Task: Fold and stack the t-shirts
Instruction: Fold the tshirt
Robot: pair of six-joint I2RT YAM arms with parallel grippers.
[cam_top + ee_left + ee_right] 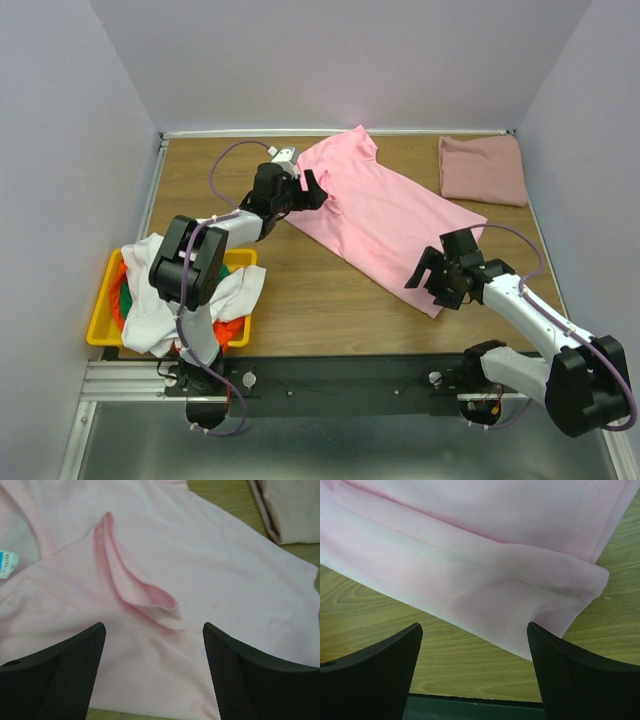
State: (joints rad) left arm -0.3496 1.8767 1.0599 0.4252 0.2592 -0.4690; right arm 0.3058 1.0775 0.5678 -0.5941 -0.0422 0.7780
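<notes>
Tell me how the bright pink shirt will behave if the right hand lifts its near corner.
Probably floppy: the bright pink t-shirt lies limp with a raised wrinkle, so it should drape and trail. Likely light; the hem looks thin. Pushing would probably bunch it.

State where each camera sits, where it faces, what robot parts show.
Top external: above, behind the bases, looking down at the wooden table; left arm, right arm show.
Left wrist: on left arm, facing the bright pink cotton t-shirt at its neck; left hand shows.
Right wrist: on right arm, facing that shirt's hem corner; right hand shows.
Wrist views share that shirt.
</notes>
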